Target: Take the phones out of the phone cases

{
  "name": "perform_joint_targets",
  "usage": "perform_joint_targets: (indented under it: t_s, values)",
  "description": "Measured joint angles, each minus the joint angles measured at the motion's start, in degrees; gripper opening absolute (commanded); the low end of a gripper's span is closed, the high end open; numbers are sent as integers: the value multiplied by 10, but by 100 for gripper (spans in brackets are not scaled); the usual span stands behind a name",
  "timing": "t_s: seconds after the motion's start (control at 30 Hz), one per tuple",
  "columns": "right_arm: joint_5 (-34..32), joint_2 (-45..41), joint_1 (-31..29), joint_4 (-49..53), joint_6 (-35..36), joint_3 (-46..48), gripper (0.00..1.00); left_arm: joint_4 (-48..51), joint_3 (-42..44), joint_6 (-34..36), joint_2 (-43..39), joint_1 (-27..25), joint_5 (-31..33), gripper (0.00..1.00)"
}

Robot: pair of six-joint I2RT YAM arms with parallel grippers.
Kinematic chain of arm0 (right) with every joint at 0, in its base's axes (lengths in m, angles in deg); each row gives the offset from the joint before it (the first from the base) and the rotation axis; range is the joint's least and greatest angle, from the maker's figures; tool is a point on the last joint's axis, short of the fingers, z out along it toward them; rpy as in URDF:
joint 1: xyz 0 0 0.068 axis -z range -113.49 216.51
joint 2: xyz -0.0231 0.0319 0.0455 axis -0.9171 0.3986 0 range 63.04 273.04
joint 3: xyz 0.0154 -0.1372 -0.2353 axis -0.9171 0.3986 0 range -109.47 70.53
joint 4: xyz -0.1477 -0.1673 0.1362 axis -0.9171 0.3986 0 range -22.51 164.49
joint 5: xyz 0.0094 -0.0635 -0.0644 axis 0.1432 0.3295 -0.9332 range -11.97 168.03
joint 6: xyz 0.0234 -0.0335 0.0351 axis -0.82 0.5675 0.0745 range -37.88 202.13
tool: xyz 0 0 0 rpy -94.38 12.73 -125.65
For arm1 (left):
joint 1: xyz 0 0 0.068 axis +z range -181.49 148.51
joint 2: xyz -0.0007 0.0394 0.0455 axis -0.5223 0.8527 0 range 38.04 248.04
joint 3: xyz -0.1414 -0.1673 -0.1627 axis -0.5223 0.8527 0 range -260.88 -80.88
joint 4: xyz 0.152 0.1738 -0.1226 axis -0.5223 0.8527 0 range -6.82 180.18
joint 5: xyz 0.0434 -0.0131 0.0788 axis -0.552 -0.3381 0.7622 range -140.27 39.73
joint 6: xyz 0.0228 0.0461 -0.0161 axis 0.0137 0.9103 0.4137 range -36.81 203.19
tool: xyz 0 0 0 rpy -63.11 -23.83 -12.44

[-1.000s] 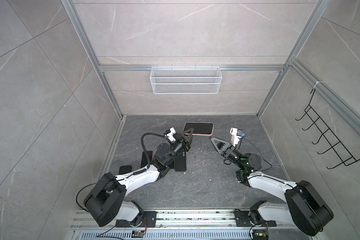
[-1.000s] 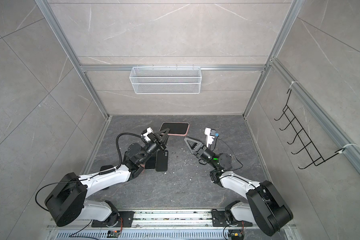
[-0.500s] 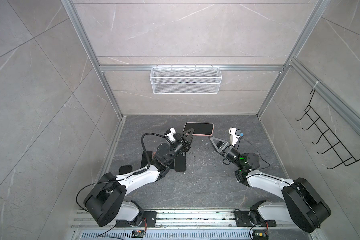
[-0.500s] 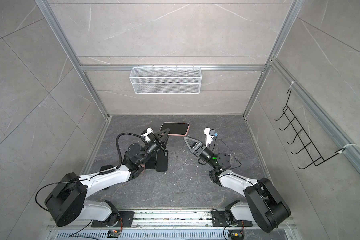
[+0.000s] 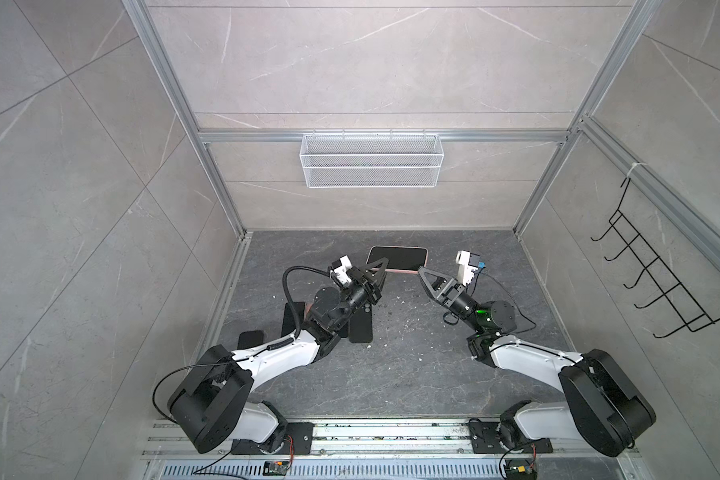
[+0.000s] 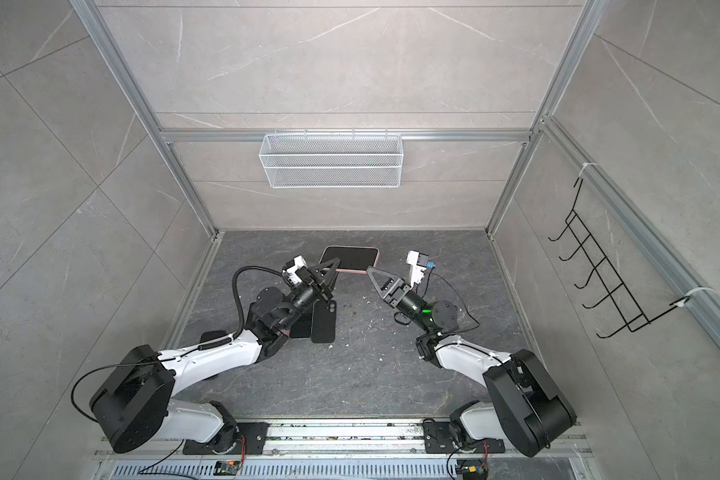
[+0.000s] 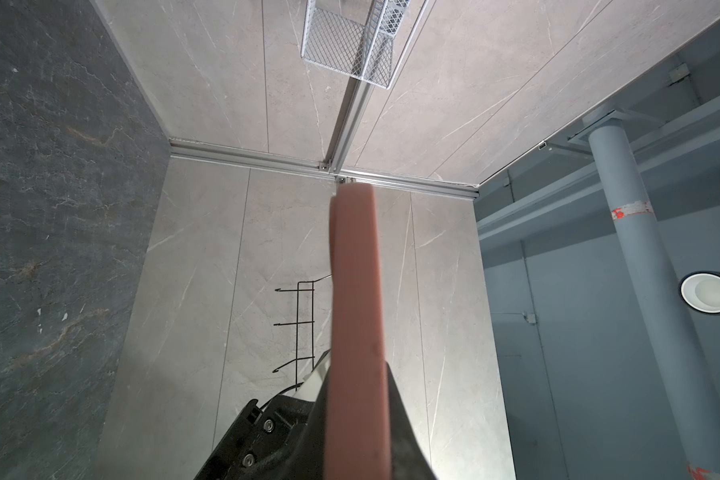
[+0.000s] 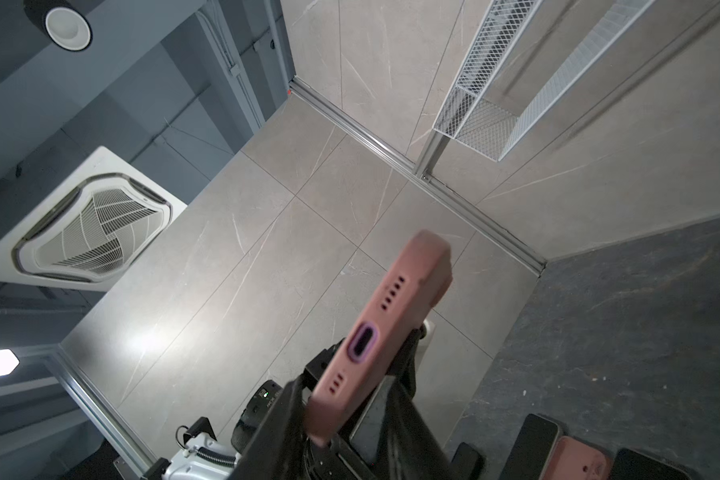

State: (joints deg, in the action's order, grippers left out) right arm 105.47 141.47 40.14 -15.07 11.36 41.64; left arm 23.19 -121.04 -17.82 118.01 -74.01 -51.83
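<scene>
Phone case [image 5: 400, 271], pink, with dark-screened phone [image 5: 398, 257] inside: held level above the bench [image 5: 391, 374], between both arms. Clamped tight at one end by left gripper [image 5: 382, 264]. At charging-port end, right gripper [image 5: 422, 272], jaws seemingly either side of case; gripping or not, impossible to tell.

Both arms reach forward and inward. The left gripper [image 5: 381, 265] is clamped tight. The right gripper [image 5: 424, 272] faces it, grip unclear.
</scene>
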Motion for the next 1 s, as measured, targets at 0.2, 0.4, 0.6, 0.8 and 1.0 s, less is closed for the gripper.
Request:
perform_joint_targets:
  t_s: [0.2,0.4,0.6,0.8,1.0]
  values:
    - [0,0,0,4,-11,0,6,-3,0,16,1,1,14,0]
    - [0,0,0,4,-11,0,0,-3,0,18,1,1,15,0]
    - [0,-1,0,3,13,6,0,3,0,10,1,0,14,0]
    - [3,-10,5,-4,92,35,0,47,-4,5,-6,-7,13,0]
    - [4,1,9,-35,171,35,0,93,-34,5,-14,-10,12,0]
